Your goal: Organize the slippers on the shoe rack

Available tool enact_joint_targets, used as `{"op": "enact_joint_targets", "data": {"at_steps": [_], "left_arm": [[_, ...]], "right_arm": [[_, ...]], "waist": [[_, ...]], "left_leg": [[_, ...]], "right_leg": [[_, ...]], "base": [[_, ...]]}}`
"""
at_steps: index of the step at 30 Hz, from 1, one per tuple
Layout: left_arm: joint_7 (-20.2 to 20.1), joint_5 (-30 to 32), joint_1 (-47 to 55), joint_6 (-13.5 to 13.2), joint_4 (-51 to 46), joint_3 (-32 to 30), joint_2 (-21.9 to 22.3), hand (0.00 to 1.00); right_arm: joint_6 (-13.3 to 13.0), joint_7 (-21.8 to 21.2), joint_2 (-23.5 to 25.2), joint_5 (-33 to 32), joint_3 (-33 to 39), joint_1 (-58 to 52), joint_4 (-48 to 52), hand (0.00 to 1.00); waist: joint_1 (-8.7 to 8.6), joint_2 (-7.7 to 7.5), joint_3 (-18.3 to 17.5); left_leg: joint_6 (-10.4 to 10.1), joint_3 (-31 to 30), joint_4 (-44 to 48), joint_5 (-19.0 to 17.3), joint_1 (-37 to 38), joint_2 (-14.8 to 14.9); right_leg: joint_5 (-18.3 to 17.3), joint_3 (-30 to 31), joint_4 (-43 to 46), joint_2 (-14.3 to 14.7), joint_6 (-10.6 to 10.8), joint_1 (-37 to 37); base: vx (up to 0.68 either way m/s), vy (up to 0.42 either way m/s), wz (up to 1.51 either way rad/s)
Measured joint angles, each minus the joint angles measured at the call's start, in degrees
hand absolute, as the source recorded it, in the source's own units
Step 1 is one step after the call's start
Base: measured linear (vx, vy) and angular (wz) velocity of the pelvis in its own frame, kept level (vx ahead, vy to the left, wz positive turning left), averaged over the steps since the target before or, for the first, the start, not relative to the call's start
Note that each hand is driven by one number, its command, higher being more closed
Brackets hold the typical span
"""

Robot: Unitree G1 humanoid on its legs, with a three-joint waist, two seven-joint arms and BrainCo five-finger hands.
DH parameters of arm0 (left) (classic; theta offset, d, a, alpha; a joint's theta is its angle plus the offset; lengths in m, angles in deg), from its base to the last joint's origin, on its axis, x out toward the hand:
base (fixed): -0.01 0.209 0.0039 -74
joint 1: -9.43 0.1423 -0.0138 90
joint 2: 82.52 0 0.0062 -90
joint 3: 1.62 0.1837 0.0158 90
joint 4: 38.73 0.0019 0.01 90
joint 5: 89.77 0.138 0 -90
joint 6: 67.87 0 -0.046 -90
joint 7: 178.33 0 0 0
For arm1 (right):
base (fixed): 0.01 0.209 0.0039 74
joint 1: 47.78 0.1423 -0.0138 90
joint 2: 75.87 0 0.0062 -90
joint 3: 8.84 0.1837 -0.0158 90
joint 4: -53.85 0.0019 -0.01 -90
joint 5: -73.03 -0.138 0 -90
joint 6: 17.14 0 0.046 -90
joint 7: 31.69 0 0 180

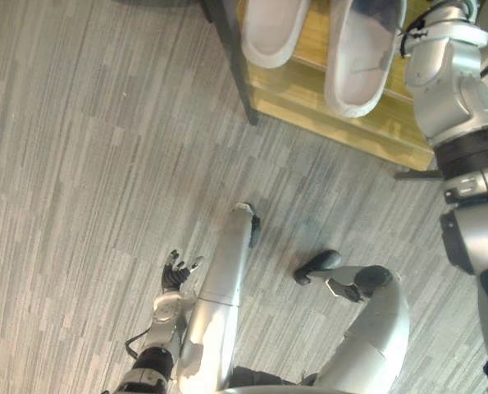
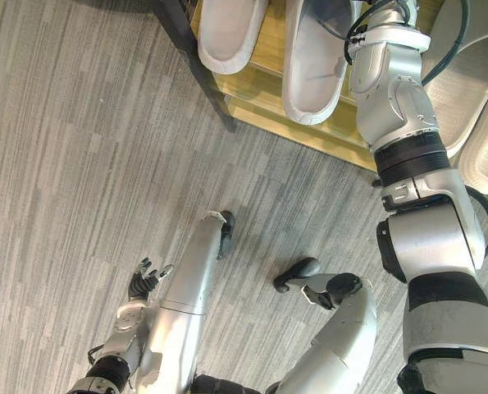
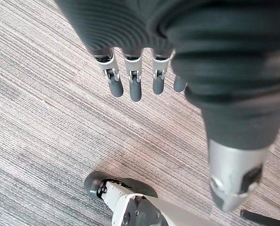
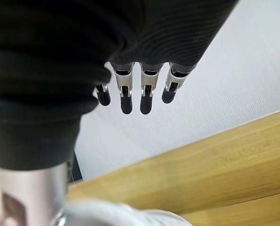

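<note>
The right hand (image 4: pixel 134 96) hovered open, empty, over the shoe rack (image 1: pixel 342 125); the left hand (image 1: pixel 176 276) likewise, well off it. The slippers (image 1: pixel 360 61) wanted gentle squaring.

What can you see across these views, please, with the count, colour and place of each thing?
White slippers: two, white, side by side on the rack's wooden shelf.
Ribbed slippers: apparently two, pale beige, on the rack's right part, at the right eye view's edge.
Shoe rack: one, light wood shelves with a dark frame, far side of the eye views.
Floor: grey, streaked, under and before the rack.
Left hand: one, silver with dark tips, fingers relaxed, low over the floor.
Right hand: one, silver with dark tips, fingers straight, above the rack's wood.
</note>
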Motion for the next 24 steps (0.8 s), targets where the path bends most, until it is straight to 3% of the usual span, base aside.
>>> {"op": "enact_joint_targets", "data": {"at_steps": [7,10,14,18,24], "left_arm": [[0.0,-0.4,0.0,0.0,0.0,0.0,0.0,0.00],[0.0,-0.9,0.0,0.1,0.0,-0.1,0.0,0.00],[0.0,-1.2,0.4,0.2,0.1,-1.2,0.1,0.00],[0.1,-1.5,0.4,0.5,0.0,-2.3,0.4,0.00],[0.2,-1.4,1.0,1.0,0.0,-4.3,0.8,0.00]], "right_arm": [[-0.8,-0.7,0.3,-2.3,1.0,-4.4,6.4,0.00],[-1.3,-0.8,2.7,-4.8,5.2,-8.7,11.3,0.00],[-1.8,-0.4,8.7,-8.6,11.6,-15.1,18.1,0.00],[-2.7,0.7,18.0,-15.2,18.1,-23.0,22.3,0.00],[-4.6,1.7,27.8,-21.8,22.8,-31.5,24.5,0.00]], "waist": [[-0.34,-0.02,0.0],[-0.54,-0.09,-0.1],[-1.44,-0.25,-0.3],[-2.13,-0.31,-0.3],[-2.69,-0.77,-0.7]], "left_leg": [[-0.1,-0.1,-0.5,0.1,0.8,0.0],[0.0,0.2,-1.5,0.1,2.6,0.0],[0.0,0.1,-2.3,0.1,4.0,0.3],[0.0,0.3,-3.1,0.1,5.9,0.6],[-0.2,0.3,-3.9,0.2,7.2,1.0]], "right_leg": [[0.0,-0.4,-0.5,0.1,-0.1,1.1],[0.1,-0.5,-1.4,0.2,-0.1,2.6],[0.3,-1.0,-2.5,0.7,-0.3,4.2],[0.6,-1.1,-3.5,1.3,-0.4,6.1],[0.8,-1.0,-4.3,2.0,-0.3,7.0]], "base": [[0.01,-0.004,0.00],[0.01,-0.005,0.00],[0.01,-0.004,-0.02],[0.01,-0.003,-0.03],[0.00,-0.004,-0.01]]}}
